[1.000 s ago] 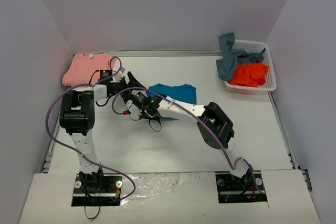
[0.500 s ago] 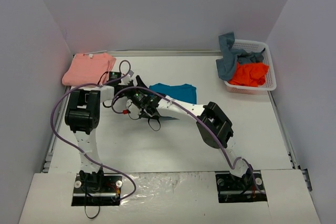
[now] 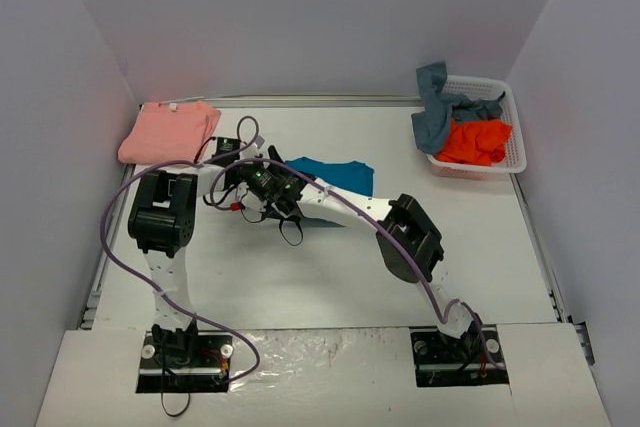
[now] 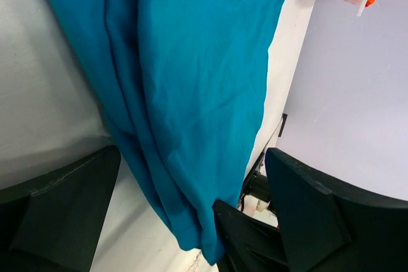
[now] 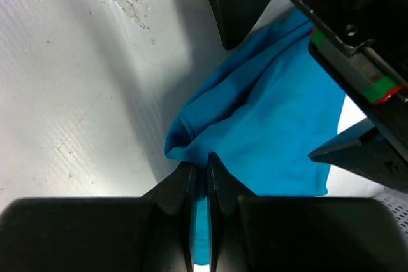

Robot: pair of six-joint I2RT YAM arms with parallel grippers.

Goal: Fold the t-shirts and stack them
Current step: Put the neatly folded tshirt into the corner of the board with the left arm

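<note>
A teal-blue t-shirt [image 3: 335, 175] lies on the table's middle and fills the left wrist view [image 4: 191, 62]. My right gripper [image 3: 258, 187] is shut on its bunched left edge [image 5: 255, 132], the cloth pinched between the fingertips [image 5: 203, 170]. My left gripper [image 3: 255, 159] is open just beside it, its fingers wide apart with the teal cloth between them [image 4: 191, 157]. A folded salmon-pink t-shirt [image 3: 170, 130] lies at the back left. A bright orange t-shirt [image 3: 478, 142] and a grey-blue t-shirt [image 3: 435, 112] sit in the basket.
A white lattice basket [image 3: 515, 137] stands at the back right, the grey-blue shirt hanging over its left rim. Purple cables loop over both arms near the grippers. Walls close in the table on three sides.
My left arm has swung right, bringing its gripper up against the teal shirt's left edge. My right gripper has shifted slightly left and back with the cloth.
</note>
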